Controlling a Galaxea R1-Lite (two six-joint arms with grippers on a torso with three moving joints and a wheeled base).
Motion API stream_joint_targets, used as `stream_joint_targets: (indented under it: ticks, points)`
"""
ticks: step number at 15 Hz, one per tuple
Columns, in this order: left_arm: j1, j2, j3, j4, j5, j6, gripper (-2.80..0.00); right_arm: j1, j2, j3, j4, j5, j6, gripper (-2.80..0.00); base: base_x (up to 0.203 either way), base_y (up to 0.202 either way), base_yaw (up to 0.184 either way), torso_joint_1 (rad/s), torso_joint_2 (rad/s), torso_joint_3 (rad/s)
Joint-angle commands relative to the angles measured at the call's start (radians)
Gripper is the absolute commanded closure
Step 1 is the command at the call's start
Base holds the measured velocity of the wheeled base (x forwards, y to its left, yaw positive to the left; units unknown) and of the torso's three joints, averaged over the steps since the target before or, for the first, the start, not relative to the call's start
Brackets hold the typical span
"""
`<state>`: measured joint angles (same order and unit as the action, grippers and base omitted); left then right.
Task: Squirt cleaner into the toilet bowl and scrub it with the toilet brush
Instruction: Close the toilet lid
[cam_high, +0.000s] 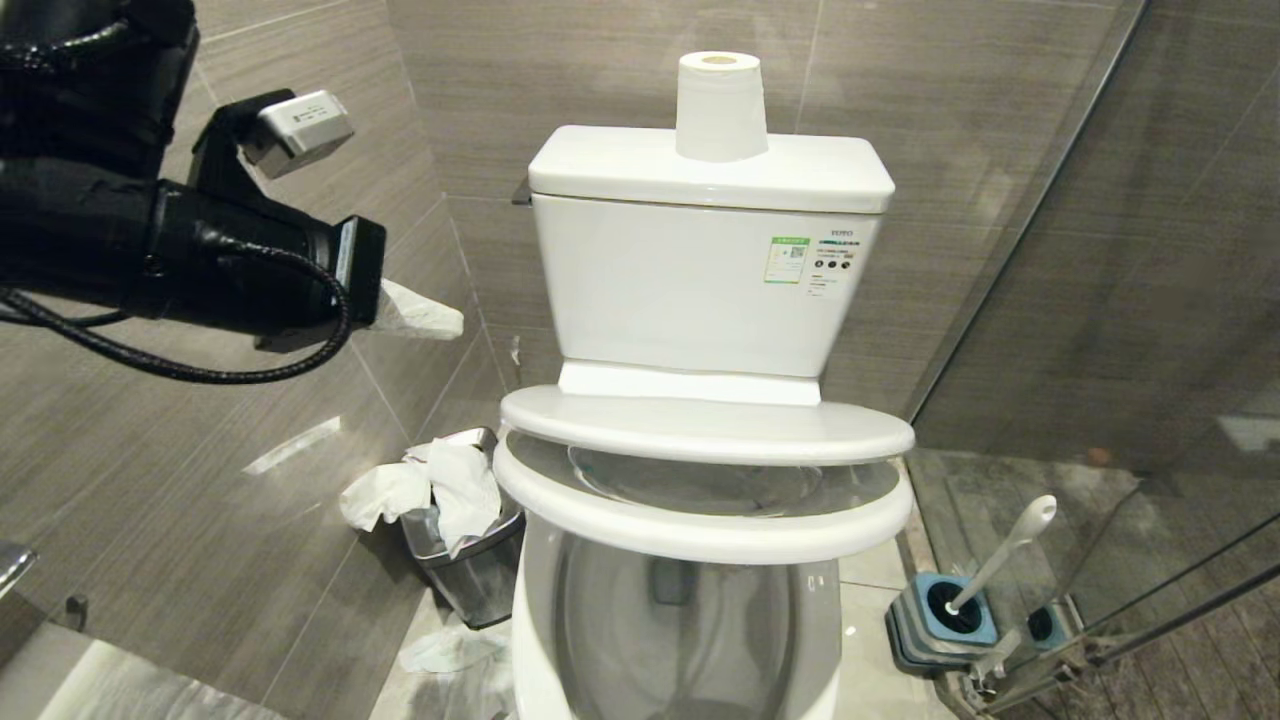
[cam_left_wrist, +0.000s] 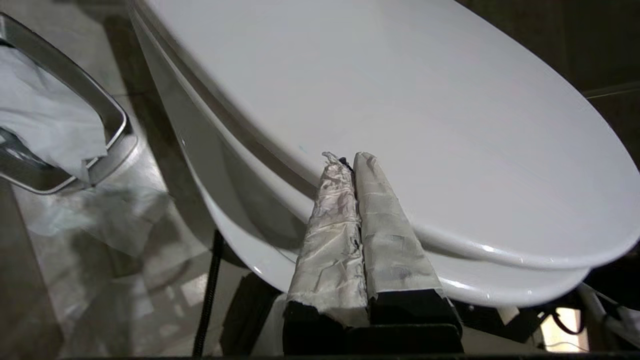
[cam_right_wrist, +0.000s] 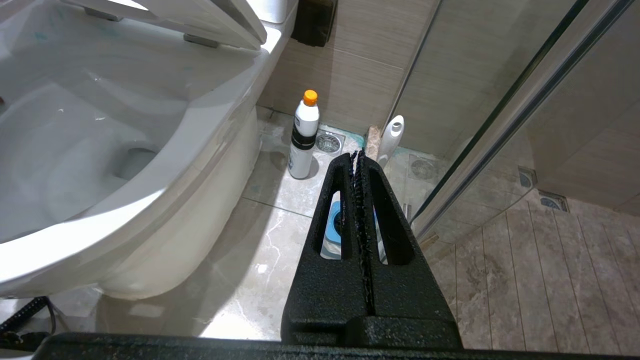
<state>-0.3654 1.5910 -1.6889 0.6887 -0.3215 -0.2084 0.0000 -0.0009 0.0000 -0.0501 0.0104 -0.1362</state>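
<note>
Left tool (cam_left_wrist: 350, 162) was seen pressed together at the half-raised lid (cam_left_wrist: 425, 125), center frame; toilet brush (cam_high: 990, 565) was parked lower right.

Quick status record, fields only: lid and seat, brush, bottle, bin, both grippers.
lid and seat: toilet lid and seat both partly raised over the toilet bowl
toilet brush: standing in its holder, floor right of the bowl
bottle: white bottle, orange cap, upright on the floor by the bowl
bin: steel bin left of the bowl, stuffed with tissue
left gripper: shut, empty, at the lid's edge
right gripper: shut, empty, above the holder
</note>
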Motion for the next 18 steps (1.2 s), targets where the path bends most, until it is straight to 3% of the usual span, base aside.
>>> stream_joint_targets:
  ticks: [1,4,13,16,18]
  points:
    - [-0.043,0.091,-0.07,0.004,0.019,0.006,0.0,0.0,0.001,0.0,-0.001,0.0,-0.002,0.0,0.0,0.0,0.0,0.0,0.0,0.0]
    - [-0.096,0.151,-0.086,0.009,0.026,0.011,0.0,0.0,0.001,0.0,-0.001,0.0,-0.002,0.0,0.0,0.0,0.0,0.0,0.0,0.0]
    - [-0.172,0.247,-0.075,0.214,0.028,-0.01,0.0,0.0,0.001,0.0,-0.001,0.0,-0.002,0.0,0.0,0.0,0.0,0.0,0.0,0.0]
    - [-0.189,0.283,-0.068,0.242,0.034,-0.14,0.0,0.0,0.001,0.0,-0.001,0.0,-0.002,0.0,0.0,0.0,0.0,0.0,0.0,0.0]
    - [-0.203,0.297,-0.043,0.242,0.035,-0.171,0.0,0.0,0.001,0.0,-0.001,0.0,-0.002,0.0,0.0,0.0,0.0,0.0,0.0,0.0]
